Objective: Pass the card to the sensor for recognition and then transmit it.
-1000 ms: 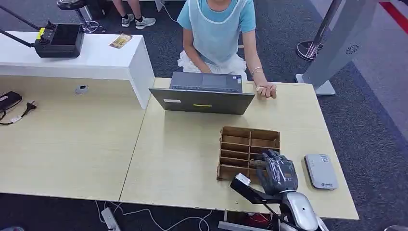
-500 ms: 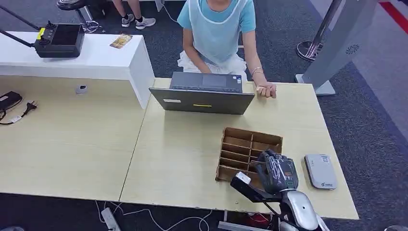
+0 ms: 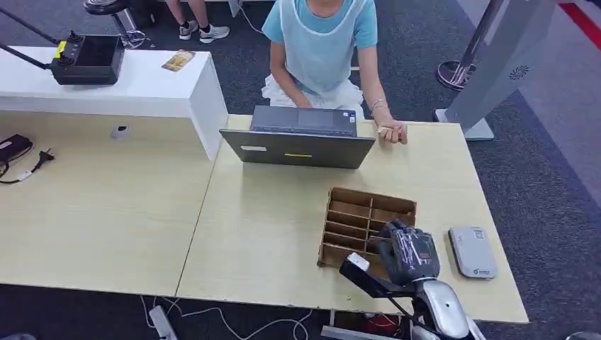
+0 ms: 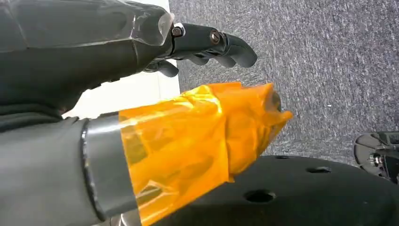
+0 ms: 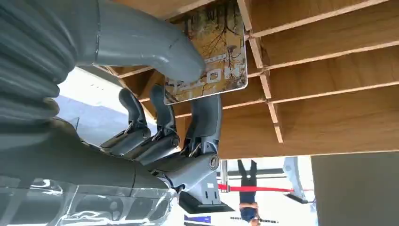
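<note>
Card: the card, printed with a brownish tree-like picture, sits in a slot of the wooden divider box, at the end nearest the robot; in the right wrist view it is pinched between the thumb and a dark finger of the right hand.
Right hand fingers: the fingers close on the card from behind while the thumb presses its face; the remaining fingers curl in below it, holding nothing.
Left hand: the left hand hangs beside the robot's body above grey carpet, fingers loosely bent and apart, nothing in them; its thumb is wrapped in orange tape.
Box contents: the slots that can be seen look bare apart from the one with the card; the hand hides the nearest slots in the head view.
Sensor: a small white-grey card reader lies on the table just to the right of the hand, apart from the box.
Risk, grip: the pinch covers only one edge of the card, so it may twist or slip out as it is lifted.
Risk, box: the card's edge could catch on a thin partition and drag or tip the light box.
Risk, transfer: a tilted card may miss the reader's face, or fall short of it.
Bystander: a person sits behind a laptop at the far side, one hand resting on the table.
</note>
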Tool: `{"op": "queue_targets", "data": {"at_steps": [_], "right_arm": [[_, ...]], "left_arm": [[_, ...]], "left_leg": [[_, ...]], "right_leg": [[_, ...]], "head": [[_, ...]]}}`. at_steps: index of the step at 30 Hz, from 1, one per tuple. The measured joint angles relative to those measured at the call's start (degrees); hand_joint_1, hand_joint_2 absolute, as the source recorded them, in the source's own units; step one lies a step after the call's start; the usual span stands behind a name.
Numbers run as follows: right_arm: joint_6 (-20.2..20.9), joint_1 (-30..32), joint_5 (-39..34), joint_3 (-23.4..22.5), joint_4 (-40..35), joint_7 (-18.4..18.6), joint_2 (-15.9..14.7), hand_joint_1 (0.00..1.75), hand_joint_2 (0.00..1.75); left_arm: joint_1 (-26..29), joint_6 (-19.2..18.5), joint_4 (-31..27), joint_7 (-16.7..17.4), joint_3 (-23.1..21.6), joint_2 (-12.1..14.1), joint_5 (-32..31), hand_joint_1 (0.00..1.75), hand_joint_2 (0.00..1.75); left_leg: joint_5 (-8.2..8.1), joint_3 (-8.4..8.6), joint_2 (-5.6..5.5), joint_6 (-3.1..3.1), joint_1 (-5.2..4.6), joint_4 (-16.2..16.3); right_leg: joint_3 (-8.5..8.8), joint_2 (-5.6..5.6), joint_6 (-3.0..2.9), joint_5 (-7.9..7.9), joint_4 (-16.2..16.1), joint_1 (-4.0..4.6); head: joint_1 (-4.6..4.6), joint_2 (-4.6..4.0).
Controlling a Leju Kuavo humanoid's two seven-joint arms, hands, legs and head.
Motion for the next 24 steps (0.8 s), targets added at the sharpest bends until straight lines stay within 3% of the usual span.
{"op": "queue_targets", "data": {"at_steps": [24], "right_arm": [[-1.0,1.5,-8.1,-1.3,-2.9,-5.5,0.0,1.47,1.75]], "left_arm": [[0.0,0.2,0.0,0.0,0.0,0.0,-0.2,0.00,0.00]], "left_leg": [[0.00,-0.01,0.00,0.00,0.00,0.0]], "right_leg": [[-0.01,0.00,0.00,0.00,0.0,0.00]], "head": [[0.02,0.00]]}}
